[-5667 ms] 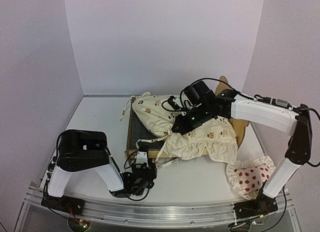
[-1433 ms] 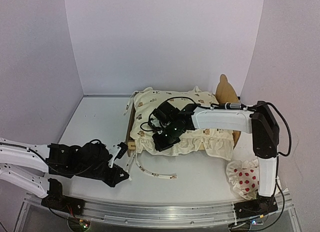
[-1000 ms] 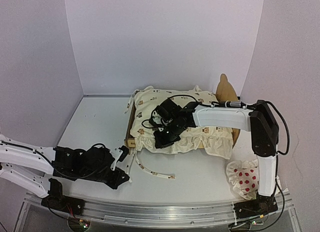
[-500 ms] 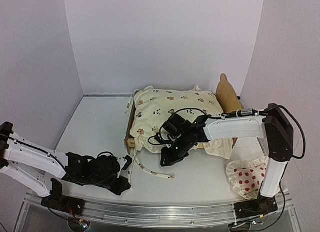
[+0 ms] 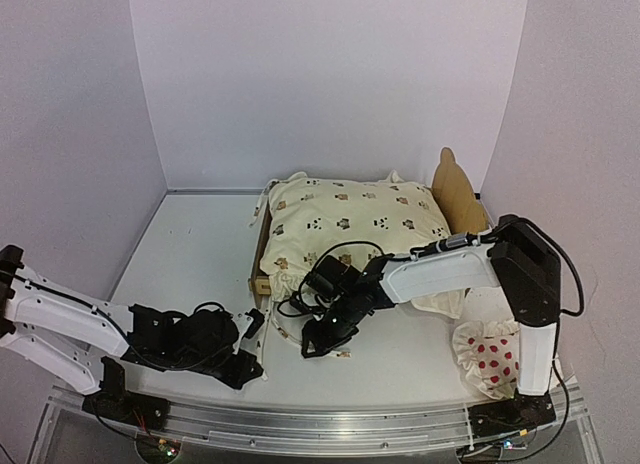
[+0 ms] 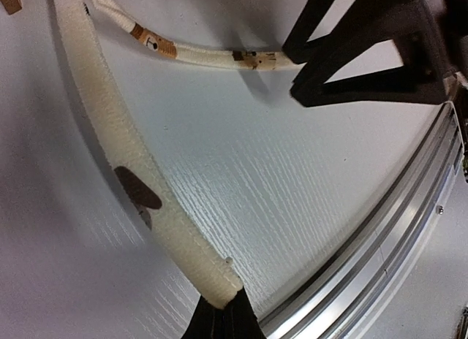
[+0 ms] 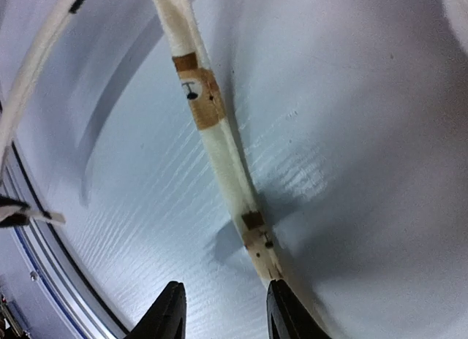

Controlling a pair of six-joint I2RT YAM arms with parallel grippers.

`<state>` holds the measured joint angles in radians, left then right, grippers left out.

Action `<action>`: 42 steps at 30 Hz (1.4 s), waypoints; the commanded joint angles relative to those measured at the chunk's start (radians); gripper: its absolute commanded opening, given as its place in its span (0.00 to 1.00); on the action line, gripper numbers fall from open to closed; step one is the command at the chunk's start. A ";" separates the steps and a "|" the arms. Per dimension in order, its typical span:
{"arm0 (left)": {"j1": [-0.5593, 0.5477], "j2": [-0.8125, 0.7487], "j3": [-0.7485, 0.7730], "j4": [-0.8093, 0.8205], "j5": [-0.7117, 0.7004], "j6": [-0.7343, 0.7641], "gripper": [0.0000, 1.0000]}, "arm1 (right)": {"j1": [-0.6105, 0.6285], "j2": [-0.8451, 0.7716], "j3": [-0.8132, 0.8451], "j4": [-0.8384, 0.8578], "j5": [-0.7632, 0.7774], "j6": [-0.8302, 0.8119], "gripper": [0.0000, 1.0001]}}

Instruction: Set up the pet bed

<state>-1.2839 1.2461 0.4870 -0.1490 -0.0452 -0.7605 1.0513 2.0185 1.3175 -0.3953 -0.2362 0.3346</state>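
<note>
The pet bed (image 5: 262, 269) stands mid-table, its plywood rail showing at the left and its headboard (image 5: 455, 194) at the back right. A cream cover (image 5: 350, 219) with animal prints lies over it. My left gripper (image 5: 248, 367) is low near the front rail, shut on the end of a cream tie strap (image 6: 139, 185) of the cover. My right gripper (image 7: 227, 313) hovers open just over a second strap (image 7: 219, 149) lying on the table in front of the bed, with the strap's end beside one finger.
A white pillow with red dots (image 5: 495, 354) lies at the right near edge, beside the right arm's base. An aluminium rail (image 6: 380, 237) runs along the table's near edge. In the left wrist view the right gripper (image 6: 365, 54) looms close by.
My right gripper came off the cover, dropped to the table in front of the bed and opened. The left gripper drew its strap toward the near edge and stayed shut.
</note>
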 commanded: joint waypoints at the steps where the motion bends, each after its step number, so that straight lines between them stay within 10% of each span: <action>1: -0.002 -0.076 0.005 -0.020 -0.011 -0.001 0.00 | 0.022 0.062 0.102 0.043 0.031 -0.023 0.44; 20: 0.000 -0.227 -0.033 -0.084 -0.082 -0.032 0.00 | 0.039 0.244 0.324 0.186 0.156 -0.011 0.49; 30: 0.000 -0.263 -0.050 -0.083 -0.088 -0.028 0.00 | 0.063 0.255 0.354 0.238 0.162 -0.013 0.00; 42: 0.000 -0.285 -0.019 -0.093 -0.116 -0.010 0.00 | 0.070 0.008 0.373 0.252 0.235 0.097 0.00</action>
<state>-1.2816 0.9798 0.4366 -0.2356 -0.1578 -0.7851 1.1164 2.2129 1.6778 -0.1992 -0.0665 0.3851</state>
